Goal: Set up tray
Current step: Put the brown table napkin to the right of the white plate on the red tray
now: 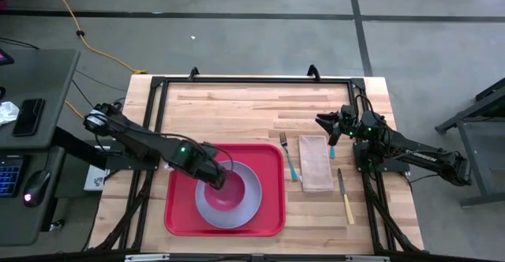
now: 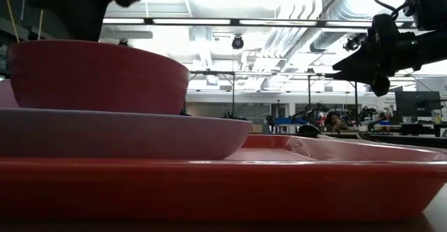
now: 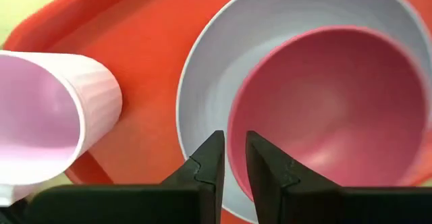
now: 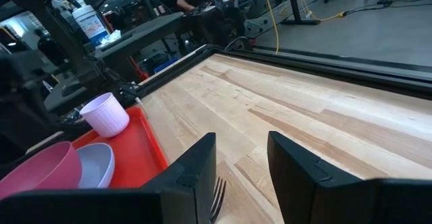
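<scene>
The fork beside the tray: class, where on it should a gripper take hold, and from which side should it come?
Grip the fork at the middle of its blue handle, coming straight down with the fingers across the handle. It lies flat on the wood in the narrow strip between the tray and the napkin, so only a top approach is clear. The right gripper hovers closest.

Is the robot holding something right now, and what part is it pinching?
The left gripper hovers part open above the pink bowl, holding nothing. The bowl sits on the grey plate. The right gripper hovers open, holding nothing.
</scene>
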Robot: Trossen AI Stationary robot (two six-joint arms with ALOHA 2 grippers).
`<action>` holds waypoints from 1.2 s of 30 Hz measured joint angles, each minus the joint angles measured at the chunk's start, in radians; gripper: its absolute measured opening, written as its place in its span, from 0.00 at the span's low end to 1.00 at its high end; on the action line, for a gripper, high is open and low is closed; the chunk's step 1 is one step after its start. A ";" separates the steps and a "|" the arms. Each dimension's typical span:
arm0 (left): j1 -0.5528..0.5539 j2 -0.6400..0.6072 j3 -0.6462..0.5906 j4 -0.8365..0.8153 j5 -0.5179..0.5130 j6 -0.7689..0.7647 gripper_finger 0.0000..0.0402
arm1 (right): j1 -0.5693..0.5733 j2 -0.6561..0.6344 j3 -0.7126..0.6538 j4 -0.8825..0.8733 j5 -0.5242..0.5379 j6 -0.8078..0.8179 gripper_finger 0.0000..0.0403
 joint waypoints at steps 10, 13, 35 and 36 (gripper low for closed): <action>-0.003 0.000 0.241 -0.158 -0.041 0.036 0.22 | 0.000 0.000 0.000 -0.026 -0.048 0.000 0.28; -0.020 0.000 0.302 -0.222 -0.044 0.034 0.21 | 0.000 0.000 0.000 -0.037 -0.066 0.000 0.28; -0.146 0.000 0.373 -0.387 -0.123 0.111 0.13 | 0.000 0.000 0.000 -0.039 -0.073 0.061 0.28; -0.146 0.000 0.373 -0.395 -0.114 0.134 0.13 | 0.000 0.000 0.000 -0.039 -0.073 0.059 0.28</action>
